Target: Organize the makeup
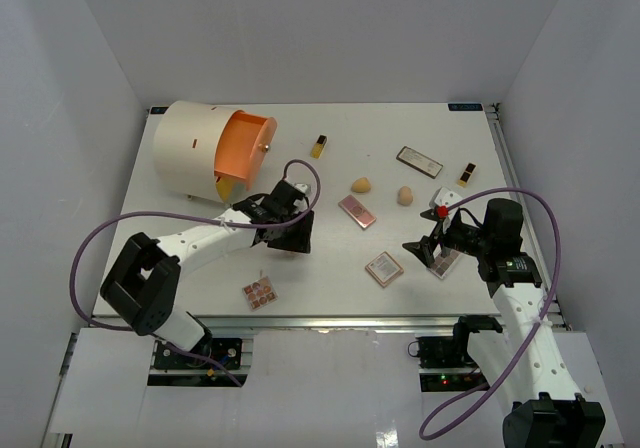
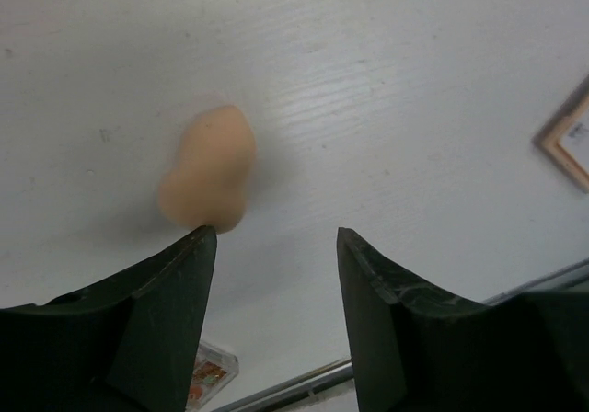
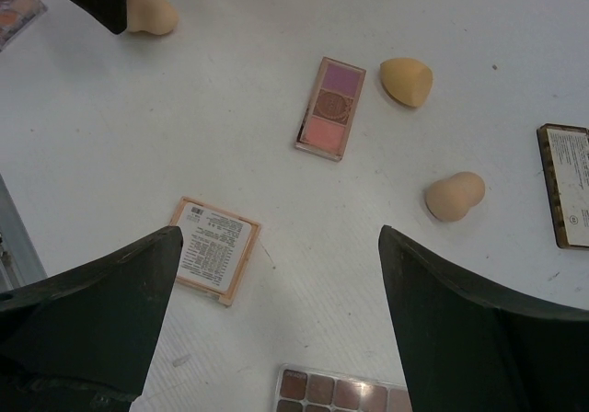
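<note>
The makeup lies spread over the white table. In the top view I see a yellow black-capped bottle, two peach sponges, a pink palette, a dark palette, a lipstick, a square palette and a small palette. My left gripper is open and empty, just above the table, with a third sponge ahead of its left finger. My right gripper is open and empty above a brown palette.
A big cream cylinder with an orange face lies at the back left, close behind the left arm. White walls enclose the table on three sides. The metal front edge runs near the small palette.
</note>
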You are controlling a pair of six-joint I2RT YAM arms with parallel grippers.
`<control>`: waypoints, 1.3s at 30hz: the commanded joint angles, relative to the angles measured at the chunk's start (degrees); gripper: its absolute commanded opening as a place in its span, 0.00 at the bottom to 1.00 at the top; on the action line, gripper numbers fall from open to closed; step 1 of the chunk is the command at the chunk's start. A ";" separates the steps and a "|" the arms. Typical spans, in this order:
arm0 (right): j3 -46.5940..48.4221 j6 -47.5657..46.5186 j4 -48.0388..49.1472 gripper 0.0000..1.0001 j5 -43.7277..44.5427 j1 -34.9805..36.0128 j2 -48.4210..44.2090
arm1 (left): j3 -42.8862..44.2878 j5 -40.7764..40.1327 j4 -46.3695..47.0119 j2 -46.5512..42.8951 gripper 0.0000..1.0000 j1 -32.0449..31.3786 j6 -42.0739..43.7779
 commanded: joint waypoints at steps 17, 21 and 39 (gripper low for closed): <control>1.08 -0.95 -0.19 0.94 -0.44 -0.29 -0.72 | 5.44 -18.02 -2.17 8.94 0.14 -0.15 1.85; 1.08 -0.95 -0.11 0.95 -0.22 -0.38 -0.63 | 6.43 -15.84 -2.17 5.22 0.03 -1.71 2.09; 1.18 -0.77 -0.11 0.95 -0.12 -0.47 -1.67 | 38.34 -19.81 -11.69 -6.84 0.00 12.56 10.09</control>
